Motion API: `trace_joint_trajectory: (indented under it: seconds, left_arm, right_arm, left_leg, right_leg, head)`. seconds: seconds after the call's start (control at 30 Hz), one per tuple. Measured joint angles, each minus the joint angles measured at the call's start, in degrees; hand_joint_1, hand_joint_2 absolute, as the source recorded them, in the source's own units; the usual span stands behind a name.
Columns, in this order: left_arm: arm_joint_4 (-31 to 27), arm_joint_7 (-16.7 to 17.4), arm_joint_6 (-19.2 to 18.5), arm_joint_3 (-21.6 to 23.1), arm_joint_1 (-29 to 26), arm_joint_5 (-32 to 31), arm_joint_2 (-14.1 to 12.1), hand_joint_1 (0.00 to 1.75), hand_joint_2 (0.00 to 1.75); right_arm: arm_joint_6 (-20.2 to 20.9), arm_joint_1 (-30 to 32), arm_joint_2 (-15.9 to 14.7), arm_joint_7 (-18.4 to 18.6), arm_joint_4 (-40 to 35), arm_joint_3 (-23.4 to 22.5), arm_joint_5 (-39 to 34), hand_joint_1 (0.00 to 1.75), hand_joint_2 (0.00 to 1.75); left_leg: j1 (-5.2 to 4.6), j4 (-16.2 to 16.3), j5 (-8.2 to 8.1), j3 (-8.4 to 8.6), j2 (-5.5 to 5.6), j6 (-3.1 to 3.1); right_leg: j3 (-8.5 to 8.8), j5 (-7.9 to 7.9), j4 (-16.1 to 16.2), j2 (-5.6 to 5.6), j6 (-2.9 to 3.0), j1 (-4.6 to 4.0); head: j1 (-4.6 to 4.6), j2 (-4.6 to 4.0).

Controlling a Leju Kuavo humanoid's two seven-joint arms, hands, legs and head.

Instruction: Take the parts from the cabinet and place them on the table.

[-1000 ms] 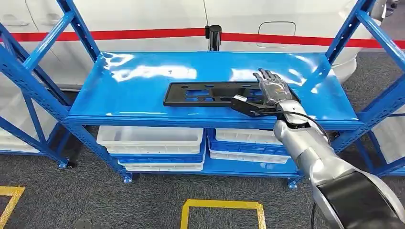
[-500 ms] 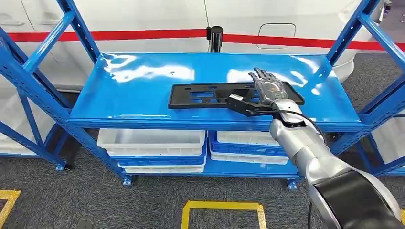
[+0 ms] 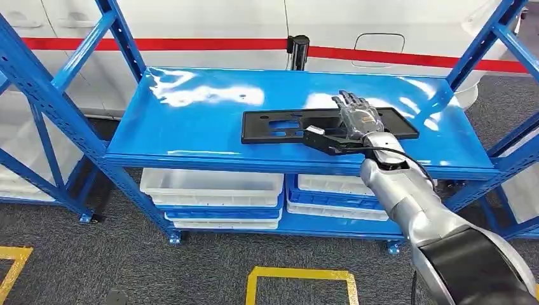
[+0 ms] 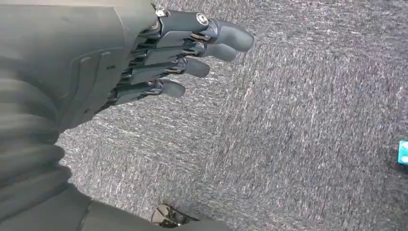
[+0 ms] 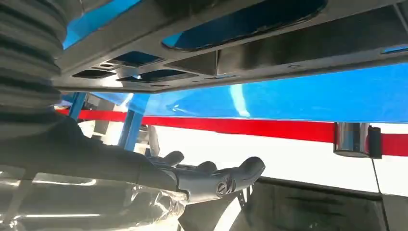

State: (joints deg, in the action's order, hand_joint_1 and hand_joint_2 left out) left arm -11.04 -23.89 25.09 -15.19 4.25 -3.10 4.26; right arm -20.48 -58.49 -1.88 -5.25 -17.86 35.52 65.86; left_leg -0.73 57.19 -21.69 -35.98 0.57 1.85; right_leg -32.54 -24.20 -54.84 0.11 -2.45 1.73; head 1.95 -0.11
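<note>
A flat black plastic part (image 3: 279, 124) with several cut-outs lies on the top blue shelf (image 3: 191, 127) of the cabinet. My right hand (image 3: 359, 121) is stretched out over the part's right portion, fingers extended. In the right wrist view the part (image 5: 231, 53) is close, and a gap shows between it and the spread fingers (image 5: 207, 175). My left hand (image 4: 183, 53) hangs over grey carpet, fingers loosely extended and holding nothing.
White bins (image 3: 210, 184) and blue bins (image 3: 330, 194) are stacked on the lower shelf. Blue uprights and braces (image 3: 57, 108) frame the cabinet on both sides. A white vehicle stands behind it, beyond a red barrier belt. A yellow floor marking (image 3: 299, 273) lies in front.
The whole picture has shifted right, so the camera moved. My right hand stays over the part, now slightly nearer its middle. The part still lies flat on the shelf.
</note>
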Motion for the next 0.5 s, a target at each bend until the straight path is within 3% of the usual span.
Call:
trace_joint_trajectory:
  seconds: [0.33, 0.43, 0.47, 0.5]
  left_arm:
    - [0.0, 0.2, 0.2, 0.3, 0.0, -0.5, 0.0, 0.0, 1.75]
    - [0.0, 0.2, 0.2, 0.4, 0.0, -0.5, 0.0, 0.0, 1.75]
    - [0.0, 0.2, 0.2, 0.4, 0.0, -0.5, -0.1, 0.0, 1.75]
    - [0.0, 0.2, 0.1, 0.5, 0.0, -0.5, 0.0, 0.0, 1.75]
  right_arm:
    - [0.2, 0.0, 0.1, 0.2, 0.0, 0.0, 0.2, 0.0, 1.75]
    - [0.2, 0.0, 0.2, 0.2, 0.0, 0.0, 0.3, 0.0, 1.75]
    - [0.1, 0.0, 0.2, 0.2, 0.0, 0.0, 0.4, 0.0, 1.75]
    - [0.1, 0.0, -0.1, 0.2, 0.0, 0.0, 0.5, 0.0, 1.75]
  left_leg:
    - [-0.39, 0.2, -0.12, -0.06, -0.01, 0.55]
    - [-0.7, 0.2, -0.21, -0.03, -0.01, 1.26]
    - [-0.39, -0.7, 0.28, 0.46, -0.07, 1.85]
    - [-0.11, -1.1, 0.57, 0.74, -0.29, 2.29]
  right_leg:
    - [0.03, 0.23, 0.1, 0.0, -0.61, 0.47]
    - [0.19, 0.36, 0.5, 0.01, -1.33, 0.67]
    - [0.25, 0.24, 0.4, 0.01, -1.56, 0.51]
    - [-0.92, -0.9, -1.5, -0.08, -1.06, 0.54]
  head:
    - [0.0, 0.0]
    - [0.04, 0.0]
    - [0.02, 0.0]
    - [-0.09, 0.0]
